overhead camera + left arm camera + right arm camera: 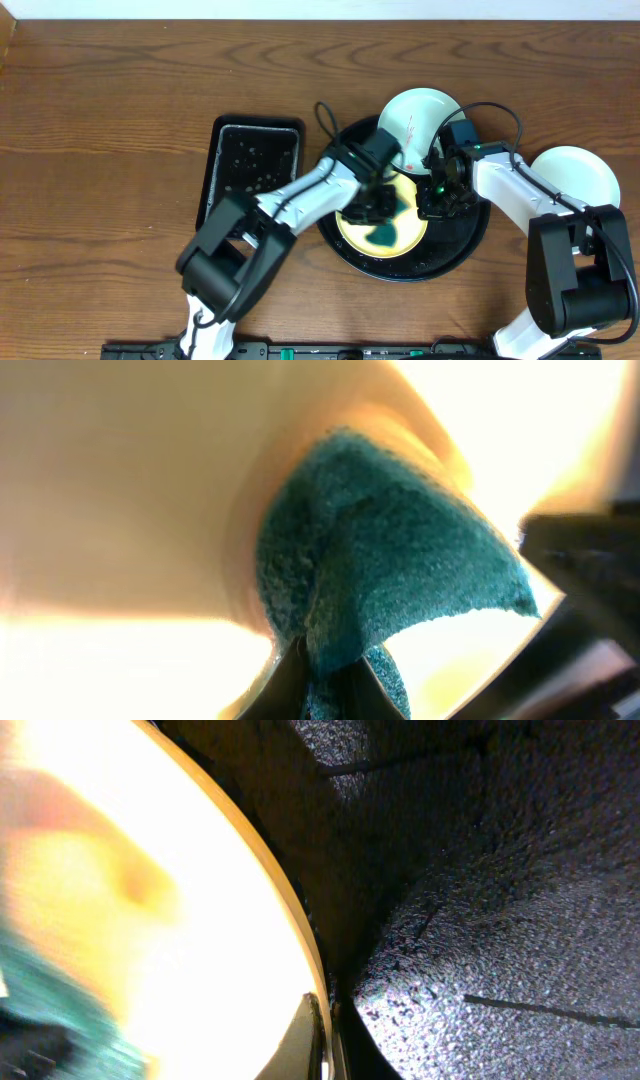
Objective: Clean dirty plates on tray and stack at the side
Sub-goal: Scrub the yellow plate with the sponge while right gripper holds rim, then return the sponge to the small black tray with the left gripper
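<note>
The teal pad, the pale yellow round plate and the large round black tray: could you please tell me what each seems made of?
Teal pad: soft sponge or foam cloth, given its fuzzy, porous, creased surface. Pale yellow round plate: smooth and shiny, plastic or glazed ceramic; unclear which. Large round black tray: likely plastic, with fine pebbled grain that glints.

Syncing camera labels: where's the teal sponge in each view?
Overhead: the teal sponge sits near the picture's centre, on the yellow plate inside the round black tray.
Left wrist: it fills the middle and runs to the bottom edge.
Right wrist: only a blurred teal sliver shows in the bottom-left corner.
Shared landmark: the yellow plate under it.
</note>
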